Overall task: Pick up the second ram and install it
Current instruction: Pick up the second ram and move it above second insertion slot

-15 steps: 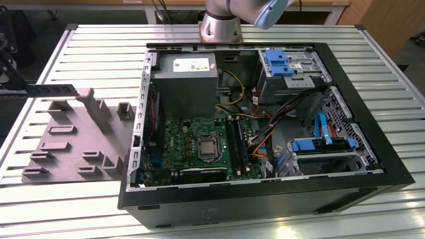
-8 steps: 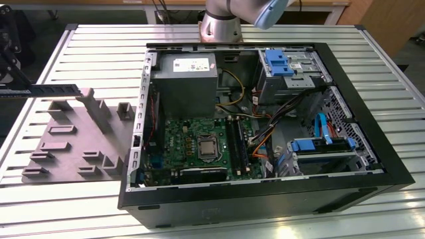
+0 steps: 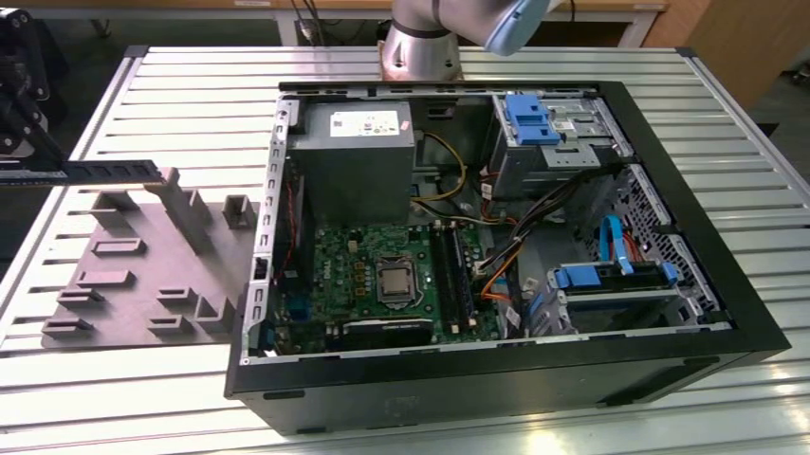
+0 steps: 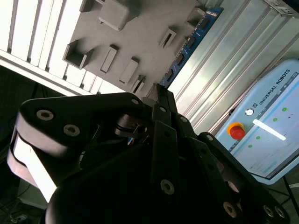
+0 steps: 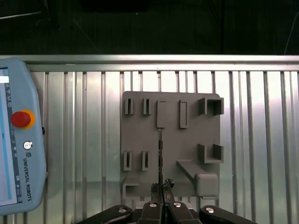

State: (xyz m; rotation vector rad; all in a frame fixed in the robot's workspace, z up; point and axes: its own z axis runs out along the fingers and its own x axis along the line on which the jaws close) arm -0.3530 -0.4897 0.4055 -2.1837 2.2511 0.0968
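Note:
My gripper is shut on the second ram, a long dark stick held level and on edge at the exterior view's far left. The stick hangs above the back of the grey fixture plate, clear of its blocks. In the second wrist view the ram shows as a bluish board with black chips reaching out from the closed fingertips. In the first wrist view it shows edge-on as a thin line over the fixture, running from the gripper. The motherboard's memory slots lie inside the open case.
The open computer case stands at the exterior view's right, with a power supply, loose cables and blue drive brackets. The arm's base is behind the case. A teach pendant lies on the slatted table near the fixture.

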